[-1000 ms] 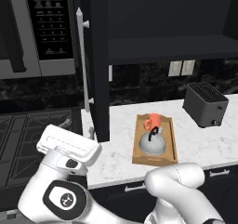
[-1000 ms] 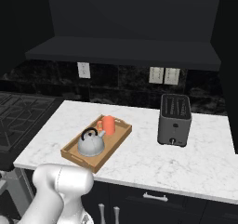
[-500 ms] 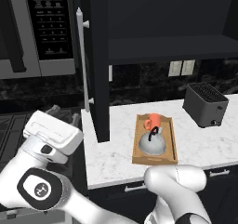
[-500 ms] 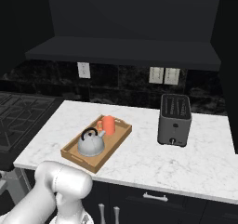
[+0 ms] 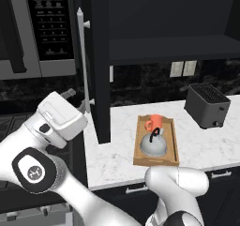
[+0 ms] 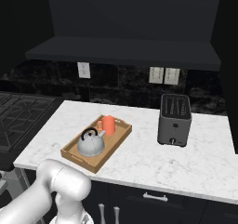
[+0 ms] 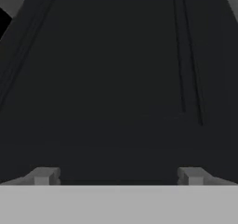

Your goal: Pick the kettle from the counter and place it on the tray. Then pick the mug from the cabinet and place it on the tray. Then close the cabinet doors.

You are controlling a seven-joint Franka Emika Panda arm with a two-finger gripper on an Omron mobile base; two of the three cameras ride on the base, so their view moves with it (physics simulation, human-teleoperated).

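The grey kettle (image 5: 153,146) (image 6: 91,143) and the orange-red mug (image 5: 156,122) (image 6: 108,124) both stand on the wooden tray (image 5: 171,145) (image 6: 118,137) on the white counter (image 5: 117,150) (image 6: 139,158). The cabinet (image 5: 164,49) (image 6: 121,53) is open, its shelf bare. Its left door (image 5: 100,70) stands out edge-on, with a silver bar handle (image 5: 83,56). My gripper (image 5: 78,99) (image 7: 117,176) is open and empty, just left of that door near the handle's lower end. In the hand view it faces a dark panel close up.
A boxy dark toaster (image 5: 207,106) (image 6: 174,120) stands on the counter right of the tray. The microwave (image 5: 44,28) hangs left of the open door, and the black stovetop (image 6: 18,121) lies below it. The right door (image 6: 228,65) stands open at the far right.
My hand has risen and swung right toward the left door's handle. The tray, kettle and mug have not moved.
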